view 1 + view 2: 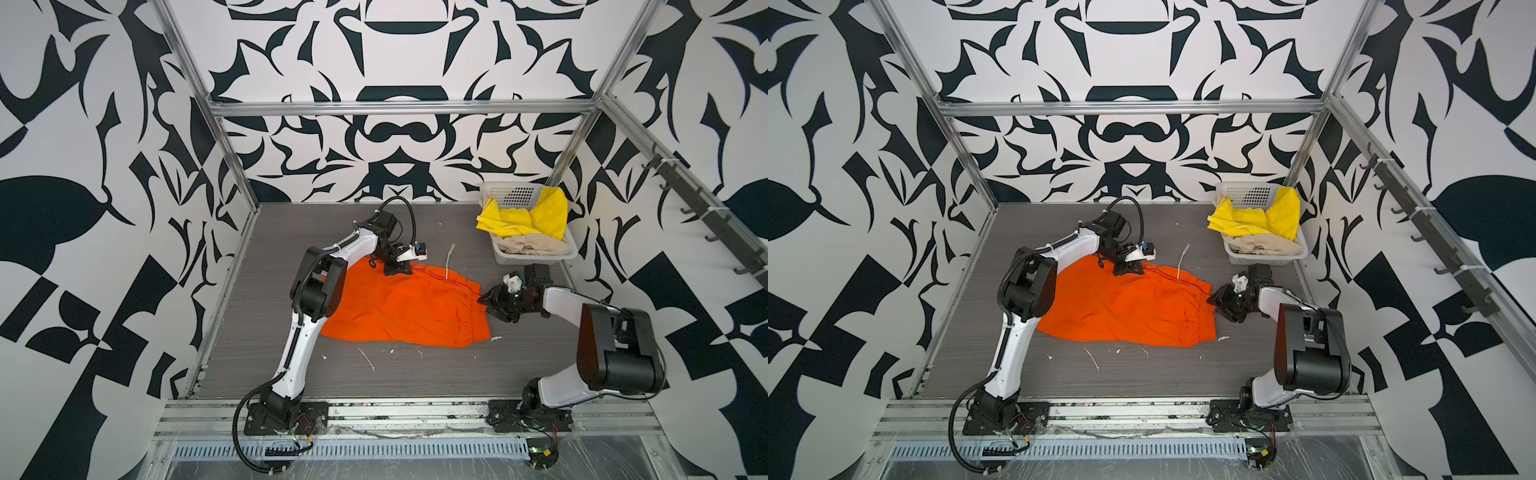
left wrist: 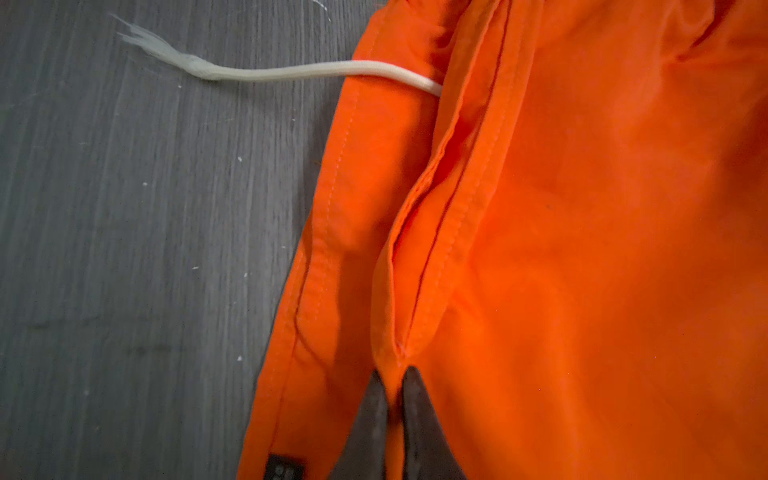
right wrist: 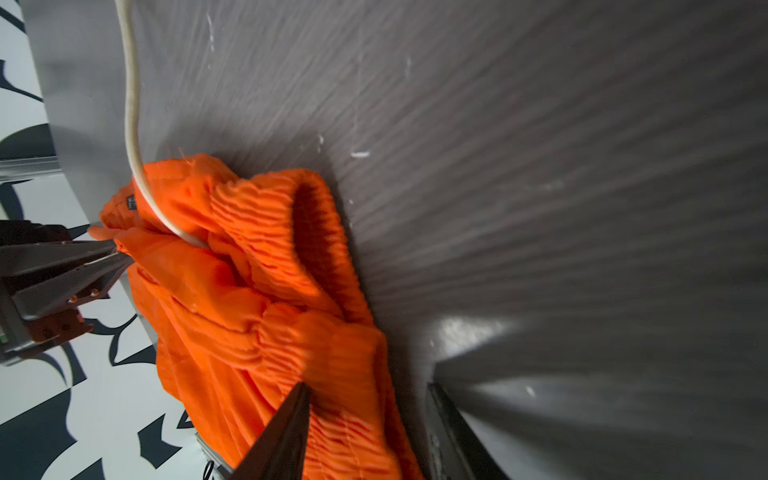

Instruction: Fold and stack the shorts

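In both top views the orange shorts [image 1: 399, 307] [image 1: 1125, 307] lie spread on the grey table, with the gathered waistband toward the right. My left gripper [image 1: 397, 270] [image 2: 390, 374] is at their far edge, shut on a pinched fold of orange cloth. My right gripper [image 1: 488, 301] [image 3: 368, 395] is at the waistband [image 3: 332, 361]. It is open, its jaws stand apart and the ruffled band lies between them. The white drawstring [image 2: 291, 72] trails onto the table. The yellow shorts [image 1: 523, 216] and the beige shorts [image 1: 532, 245] lie heaped in the basket.
The white perforated basket [image 1: 511, 193] stands at the back right corner of the table. Small white scraps [image 1: 365, 357] lie on the table [image 1: 415, 374] in front of the orange shorts. Aluminium frame posts edge the table, and a rail of hooks [image 1: 706, 216] runs along the right wall.
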Tool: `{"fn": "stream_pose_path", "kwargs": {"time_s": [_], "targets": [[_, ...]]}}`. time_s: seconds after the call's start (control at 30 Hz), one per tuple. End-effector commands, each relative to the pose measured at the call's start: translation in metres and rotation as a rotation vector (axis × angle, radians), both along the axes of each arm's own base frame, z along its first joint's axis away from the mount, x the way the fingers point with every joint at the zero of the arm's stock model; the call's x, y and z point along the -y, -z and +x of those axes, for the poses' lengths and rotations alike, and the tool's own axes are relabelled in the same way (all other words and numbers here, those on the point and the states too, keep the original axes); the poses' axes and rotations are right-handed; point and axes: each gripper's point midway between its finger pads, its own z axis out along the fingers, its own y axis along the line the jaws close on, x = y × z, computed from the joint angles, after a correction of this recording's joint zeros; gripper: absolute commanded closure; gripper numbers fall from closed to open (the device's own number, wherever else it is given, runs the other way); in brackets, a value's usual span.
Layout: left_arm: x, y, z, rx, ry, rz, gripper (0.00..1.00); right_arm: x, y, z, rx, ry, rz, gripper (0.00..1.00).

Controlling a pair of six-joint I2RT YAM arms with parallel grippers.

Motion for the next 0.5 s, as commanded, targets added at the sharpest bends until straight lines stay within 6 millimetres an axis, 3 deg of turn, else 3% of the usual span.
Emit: {"fn": "stream_pose_path", "kwargs": {"time_s": [0.0,0.13,0.27,0.47], "targets": [[0.004,-0.012,-0.009,-0.018,0.026,-0.037,0.88,-0.009,-0.012,0.017,0.106,-0.032,0.065,0.52],[0.005,-0.015,-0.009,-0.028,0.015,-0.045,0.90,-0.011,-0.022,0.023,0.159,-0.038,0.080,0.76],[0.005,-0.026,-0.009,-0.036,-0.003,-0.074,0.90,-0.008,-0.052,0.024,0.250,-0.047,0.036,0.99],[0.001,-0.041,-0.005,-0.049,-0.052,-0.122,0.90,-0.006,-0.114,0.028,0.439,-0.055,-0.028,1.00]]}}
